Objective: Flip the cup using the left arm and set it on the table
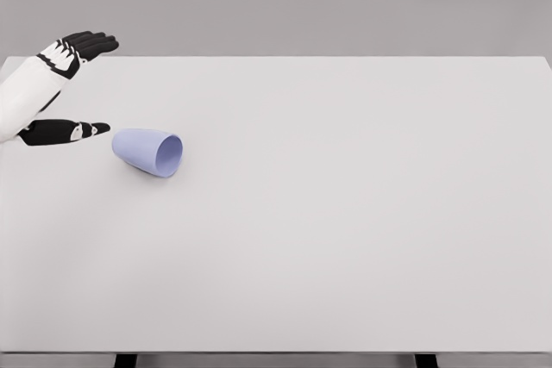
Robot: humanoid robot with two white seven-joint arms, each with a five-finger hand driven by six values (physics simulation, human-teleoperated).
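Observation:
A light blue cup (147, 152) lies on its side on the white table (345, 230), left of the middle, with its mouth turned to the right and slightly toward me. My left hand (102, 85) comes in from the left edge, just left of the cup's closed base. It is open: the black fingers (86, 43) stretch out high above the table's far edge, and the thumb (73, 131) points at the cup from a short gap away. Nothing is held. The right arm does not show.
The table fills most of the view, its far edge running along the top against a grey wall and its front edge near the bottom of the picture.

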